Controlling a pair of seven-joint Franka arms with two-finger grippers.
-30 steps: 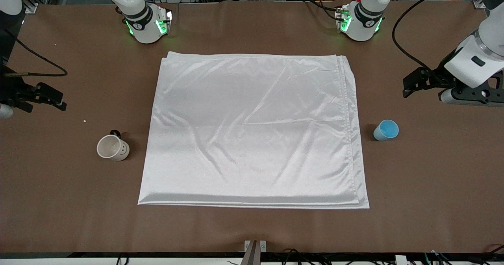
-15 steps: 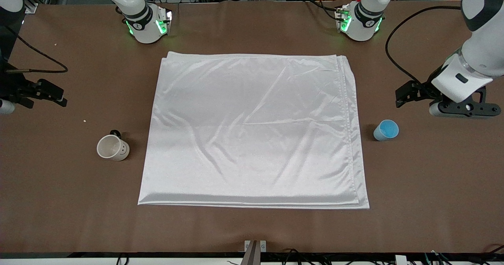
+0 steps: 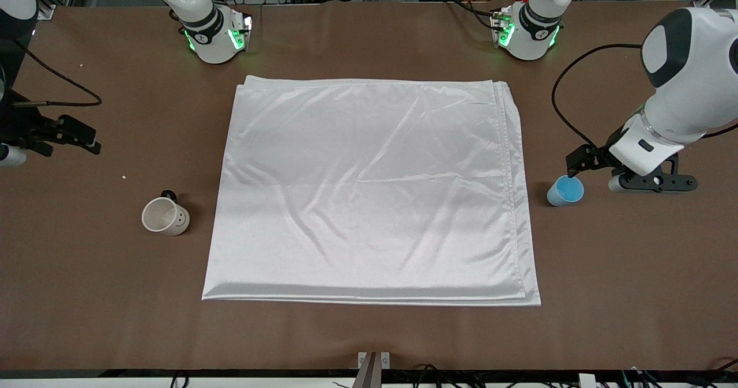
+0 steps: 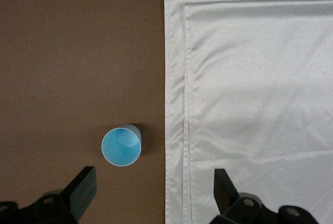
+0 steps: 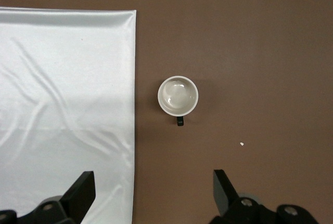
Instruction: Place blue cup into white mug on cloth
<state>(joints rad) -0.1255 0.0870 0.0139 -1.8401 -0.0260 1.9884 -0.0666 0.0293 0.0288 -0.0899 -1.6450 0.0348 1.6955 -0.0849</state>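
Observation:
The blue cup (image 3: pixel 565 191) stands upright on the brown table, beside the cloth's edge at the left arm's end; it also shows in the left wrist view (image 4: pixel 121 146). The white mug (image 3: pixel 165 216) stands upright and empty on the table beside the cloth's edge at the right arm's end, with its black handle turned away from the front camera (image 5: pixel 178 95). The white cloth (image 3: pixel 369 192) lies flat between them. My left gripper (image 4: pixel 153 177) is open and empty, over bare table close to the cup (image 3: pixel 651 184). My right gripper (image 5: pixel 153 180) is open and empty, over bare table, apart from the mug.
The two arm bases (image 3: pixel 216 36) (image 3: pixel 527 30) stand along the table's edge farthest from the front camera. A black cable (image 3: pixel 562 105) loops from the left arm over the table. A small white crumb (image 3: pixel 123 177) lies near the mug.
My left arm has swung down and toward the blue cup, and its gripper still hangs high above it. My right arm has barely shifted. Cup, mug and cloth have not moved.

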